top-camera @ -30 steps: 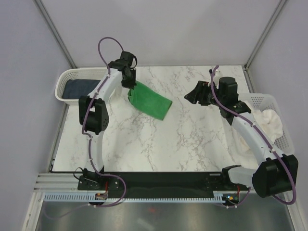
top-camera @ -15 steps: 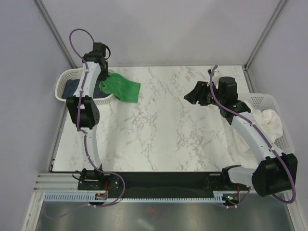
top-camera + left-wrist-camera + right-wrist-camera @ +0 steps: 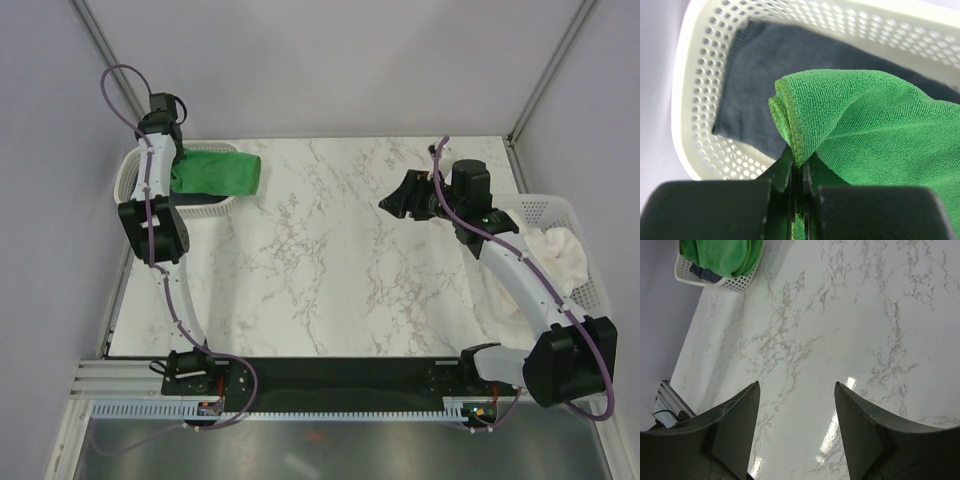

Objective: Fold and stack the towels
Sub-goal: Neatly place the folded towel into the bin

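Item: green towel (image 3: 865, 115), upper left of the overhead frame, held above the left basket (image 3: 128, 178) with its free end reaching past the basket's right rim toward the marble surface (image 3: 330, 280). Holder: left end effector (image 3: 796, 161), jaws pressed together and pinching a rolled hem of the green cloth, as the wrist view shows plainly. Beneath: navy towel (image 3: 750, 65), lying flat across the basket floor, partly covered in view by the green one. Opposite side: right end effector (image 3: 796, 387), fingers spread and holding nothing, poised above bare marble at centre right of the overhead frame. Also present: white towel (image 3: 562, 252), heaped loosely in the right basket (image 3: 545, 205) at the right edge, apparently not yet folded. Stage, as judged: the green piece is being set on the navy one to form the stack. Hazards: the grip takes only a narrow strip of hem, so the cloth could slide free before it is centred. A release from this position would likely leave part of the towel draped over the rim or trailing onto the surface instead of lying square on the navy layer. The hanging end looks fairly smooth, but the fold may still open or land crooked. Loops of the pile could catch on the mesh wall and drag the basket when the arm retreats.
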Robot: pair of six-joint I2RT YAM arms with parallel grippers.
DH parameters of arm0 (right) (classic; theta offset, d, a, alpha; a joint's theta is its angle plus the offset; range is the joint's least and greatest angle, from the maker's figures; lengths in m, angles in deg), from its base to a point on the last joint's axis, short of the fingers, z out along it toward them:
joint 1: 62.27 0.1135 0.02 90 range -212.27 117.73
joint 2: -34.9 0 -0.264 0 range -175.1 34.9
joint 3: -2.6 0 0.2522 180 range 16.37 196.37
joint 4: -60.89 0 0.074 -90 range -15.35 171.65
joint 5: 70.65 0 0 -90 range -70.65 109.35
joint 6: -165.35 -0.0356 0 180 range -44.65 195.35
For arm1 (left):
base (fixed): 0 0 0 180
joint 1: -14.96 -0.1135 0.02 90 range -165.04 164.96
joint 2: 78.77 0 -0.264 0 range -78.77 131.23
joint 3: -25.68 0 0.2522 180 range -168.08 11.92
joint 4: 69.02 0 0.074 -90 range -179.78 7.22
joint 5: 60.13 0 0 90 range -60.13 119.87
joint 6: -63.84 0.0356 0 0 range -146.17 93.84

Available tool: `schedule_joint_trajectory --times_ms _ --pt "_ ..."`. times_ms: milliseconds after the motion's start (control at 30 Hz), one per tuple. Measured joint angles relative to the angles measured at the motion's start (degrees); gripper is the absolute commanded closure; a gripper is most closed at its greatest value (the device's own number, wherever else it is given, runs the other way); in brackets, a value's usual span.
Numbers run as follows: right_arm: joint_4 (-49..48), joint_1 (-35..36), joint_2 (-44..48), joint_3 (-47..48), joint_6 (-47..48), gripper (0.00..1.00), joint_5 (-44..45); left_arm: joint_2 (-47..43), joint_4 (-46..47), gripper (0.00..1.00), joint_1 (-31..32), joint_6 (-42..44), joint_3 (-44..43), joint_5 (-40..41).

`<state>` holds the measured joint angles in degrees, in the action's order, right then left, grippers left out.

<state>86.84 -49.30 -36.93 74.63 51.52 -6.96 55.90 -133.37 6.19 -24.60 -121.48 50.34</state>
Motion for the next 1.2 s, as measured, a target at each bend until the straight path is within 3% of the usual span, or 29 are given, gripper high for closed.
schedule_joint_trajectory --times_ms 700,967,1033,1067,1100,1200 --pt "-0.55 0.44 -4.24 -0.02 -0.22 0.31 -0.90 6.34 7.32 0.98 -5.16 2.97 -0.96 1.55" --pt "-0.52 0.44 -6.16 -0.02 -0.39 0.31 -1.05 8.46 8.63 0.91 -7.23 3.02 -1.03 1.53" --pt "-0.52 0.44 -6.32 -0.02 -0.39 0.31 -1.05 8.68 9.27 0.85 -7.26 3.10 -1.07 1.46" --pt "-0.55 0.44 -6.36 -0.02 -0.37 0.31 -1.05 8.76 9.60 0.76 -7.26 3.28 -1.11 1.44" --pt "-0.55 0.44 -6.43 -0.02 -0.39 0.31 -1.05 8.83 10.25 0.54 -7.21 3.61 -1.14 1.46" --pt "-0.52 0.44 -6.67 -0.02 -0.39 0.31 -1.07 8.94 11.98 0.43 -7.10 4.46 -1.27 1.97"
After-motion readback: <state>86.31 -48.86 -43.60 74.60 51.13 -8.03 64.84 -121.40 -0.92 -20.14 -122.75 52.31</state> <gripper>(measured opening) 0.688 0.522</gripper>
